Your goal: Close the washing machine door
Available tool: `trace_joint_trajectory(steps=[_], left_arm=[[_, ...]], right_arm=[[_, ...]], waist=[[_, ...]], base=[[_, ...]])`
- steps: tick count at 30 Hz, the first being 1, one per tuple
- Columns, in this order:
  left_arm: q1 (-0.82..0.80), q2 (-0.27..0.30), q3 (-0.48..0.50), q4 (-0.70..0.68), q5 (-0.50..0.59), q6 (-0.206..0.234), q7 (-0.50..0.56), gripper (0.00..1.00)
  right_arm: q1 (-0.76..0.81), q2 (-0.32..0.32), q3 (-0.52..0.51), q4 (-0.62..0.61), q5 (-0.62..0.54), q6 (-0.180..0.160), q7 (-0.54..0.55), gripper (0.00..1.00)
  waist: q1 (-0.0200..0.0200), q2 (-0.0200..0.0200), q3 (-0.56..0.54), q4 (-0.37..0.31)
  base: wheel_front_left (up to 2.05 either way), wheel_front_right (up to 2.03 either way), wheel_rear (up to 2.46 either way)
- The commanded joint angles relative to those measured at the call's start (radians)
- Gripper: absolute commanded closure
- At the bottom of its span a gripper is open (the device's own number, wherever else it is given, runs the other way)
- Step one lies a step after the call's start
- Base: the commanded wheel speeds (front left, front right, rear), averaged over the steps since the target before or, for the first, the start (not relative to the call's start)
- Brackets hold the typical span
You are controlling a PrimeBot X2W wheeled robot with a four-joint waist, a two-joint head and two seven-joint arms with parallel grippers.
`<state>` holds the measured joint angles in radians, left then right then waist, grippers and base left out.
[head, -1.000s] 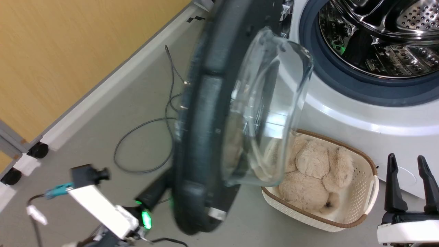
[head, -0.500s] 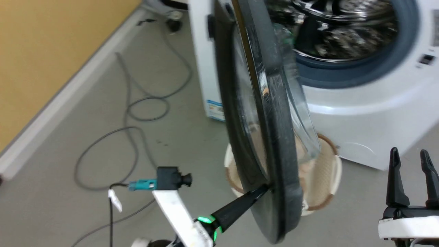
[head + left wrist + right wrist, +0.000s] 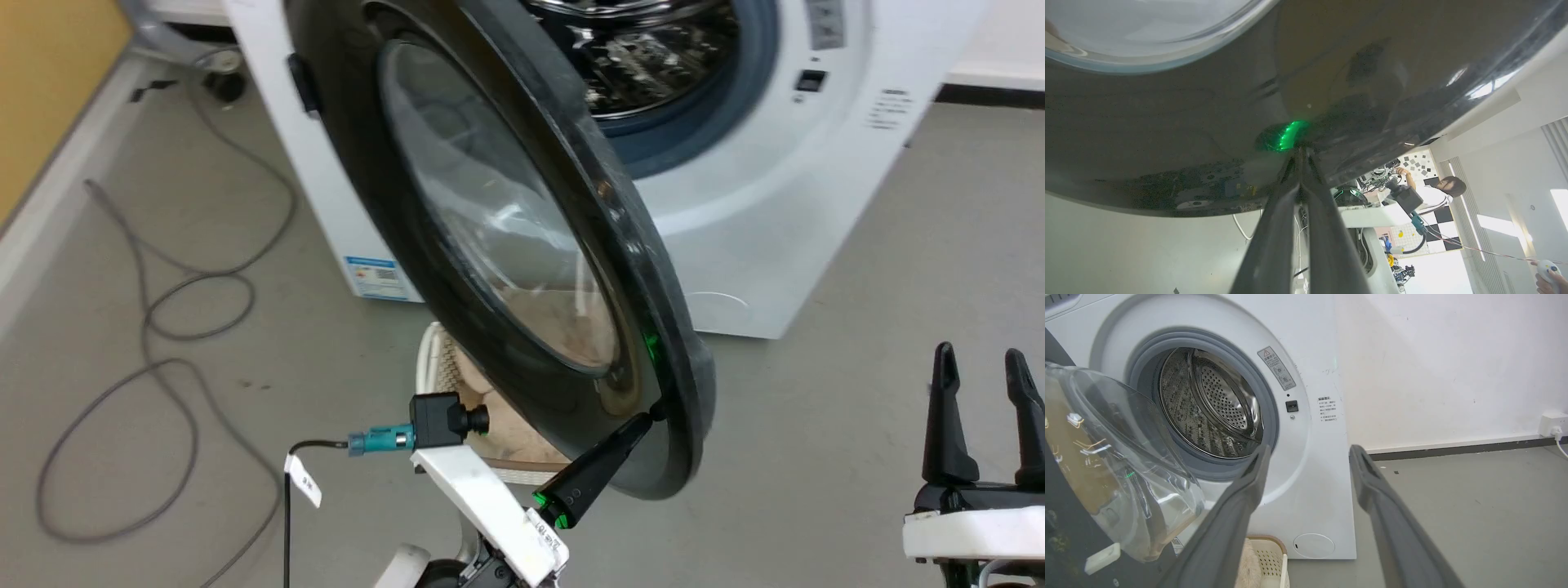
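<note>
1. The left gripper (image 3: 649, 418) has its fingers pinched together, empty, tips against the door (image 3: 457, 245) near its lower rim.
2. The door hangs half open off the washing machine (image 3: 759, 212). It looks heavy, stiff and slick, so push the rim, not the glass.
3. The right gripper (image 3: 980, 367) sits apart, fingers spread.

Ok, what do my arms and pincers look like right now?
The left pincer has long, dark, tapering fingers with a green light at their base, on a flat white forearm. A small black camera sits on it, with a teal plug and a black cable carrying a white tag. The right pincer has matching dark fingers on a white wrist block.
</note>
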<state>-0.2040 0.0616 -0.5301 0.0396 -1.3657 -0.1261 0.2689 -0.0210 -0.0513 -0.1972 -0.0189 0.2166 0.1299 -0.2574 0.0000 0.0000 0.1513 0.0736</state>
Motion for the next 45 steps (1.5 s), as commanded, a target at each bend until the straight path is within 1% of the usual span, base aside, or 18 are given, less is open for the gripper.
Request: trace_joint_trajectory(steps=[1,6,10,12,14,15,19,22,23,24,25,27,30,31,32,33,39,45], left_arm=[[-0.017,0.012,-0.011,0.008,-0.001,-0.005,-0.031,1.0],[-0.028,0.085,-0.049,-0.046,0.029,-0.005,-0.162,1.0],[-0.048,0.182,-0.058,-0.049,0.177,-0.005,-0.358,1.0],[-0.064,0.235,-0.035,0.005,0.325,0.007,-0.475,1.0],[-0.078,0.251,-0.003,0.046,0.475,0.066,-0.519,1.0],[-0.078,0.251,-0.003,0.046,0.475,0.066,-0.519,1.0],[-0.076,0.214,0.164,0.007,0.755,0.246,-0.53,1.0],[-0.03,0.187,0.244,-0.029,0.93,0.34,-0.53,1.0],[-0.01,0.187,0.254,-0.026,0.977,0.36,-0.53,0.89],[0.004,0.176,0.276,-0.034,1.011,0.383,-0.53,0.05],[0.021,0.173,0.292,-0.041,1.048,0.403,-0.53,0.0],[0.056,0.173,0.315,-0.042,1.111,0.434,-0.53,0.0],[0.102,0.168,0.344,-0.026,1.155,0.452,-0.531,0.0],[0.115,0.165,0.353,-0.021,1.161,0.452,-0.531,0.0],[0.124,0.16,0.362,-0.019,1.166,0.45,-0.531,0.0],[0.134,0.154,0.368,-0.018,1.17,0.444,-0.531,0.0],[0.165,0.131,0.389,0.002,1.212,0.414,-0.531,0.0],[0.168,0.108,0.408,0.026,1.239,0.388,-0.531,0.0]], right_arm=[[-0.007,0.001,0.002,0.001,0.006,0.001,-0.004,0.0],[0.001,0.001,0.005,-0.006,0.022,0.001,-0.004,0.0],[0.002,0.001,0.004,-0.015,0.032,0.001,-0.004,0.0],[0.004,0.001,0.003,-0.017,0.031,0.001,-0.004,0.0],[0.004,0.001,0.003,-0.02,0.027,0.001,-0.004,0.0],[0.004,0.001,0.003,-0.02,0.027,0.001,-0.004,0.0],[0.006,0.001,0.002,-0.027,0.019,0.001,-0.004,0.0],[0.008,0.001,0.004,-0.027,0.017,0.001,-0.004,0.0],[0.009,0.001,0.005,-0.027,0.016,0.001,-0.004,0.0],[0.01,0.001,0.008,-0.026,0.014,0.001,-0.004,0.0],[0.01,0.001,0.015,-0.026,0.01,0.001,-0.004,0.0],[0.007,0.001,0.025,-0.027,0.004,0.001,-0.004,0.0],[-0.003,0.001,0.035,-0.033,0.002,0.001,-0.004,0.0],[-0.01,0.001,0.038,-0.04,-0.003,0.001,-0.004,0.53],[-0.019,0.001,0.04,-0.048,-0.009,0.001,-0.004,0.97],[-0.03,0.001,0.045,-0.057,-0.013,0.001,-0.004,1.0],[-0.144,0.001,0.068,-0.198,0.077,0.001,-0.004,1.0],[-0.257,0.001,0.176,-0.369,0.235,0.001,-0.004,1.0]], waist=[[0.0,0.0,-0.003,-0.024],[0.0,0.0,-0.018,-0.032],[0.0,0.0,-0.035,-0.025],[0.0,0.0,-0.045,-0.02],[0.0,0.0,-0.055,-0.014],[0.0,0.0,-0.055,-0.014],[0.0,0.0,-0.068,-0.001],[0.0,0.0,-0.079,0.004],[0.0,0.0,-0.082,0.005],[0.0,0.0,-0.085,0.006],[0.0,0.0,-0.088,0.006],[0.0,0.0,-0.093,0.005],[0.0,0.0,-0.098,0.006],[0.0,0.0,-0.099,0.007],[0.0,0.0,-0.1,0.008],[0.0,0.0,-0.1,0.009],[0.0,0.0,-0.1,0.016],[0.0,0.0,-0.098,0.021]], base=[[0.0,0.0,0.0],[0.0,0.0,0.0],[0.0,0.0,0.0],[0.0,0.0,0.0],[0.0,0.0,0.0],[0.0,0.0,0.0],[0.0,0.0,0.0],[0.0,0.0,0.0],[0.0,0.0,0.0],[0.0,0.0,0.0],[0.0,0.0,0.0],[0.0,0.0,0.0],[0.0,0.0,0.0],[0.0,0.0,0.0],[0.0,0.0,0.0],[0.0,0.0,0.0],[0.0,0.0,0.0],[0.0,0.0,0.0]])
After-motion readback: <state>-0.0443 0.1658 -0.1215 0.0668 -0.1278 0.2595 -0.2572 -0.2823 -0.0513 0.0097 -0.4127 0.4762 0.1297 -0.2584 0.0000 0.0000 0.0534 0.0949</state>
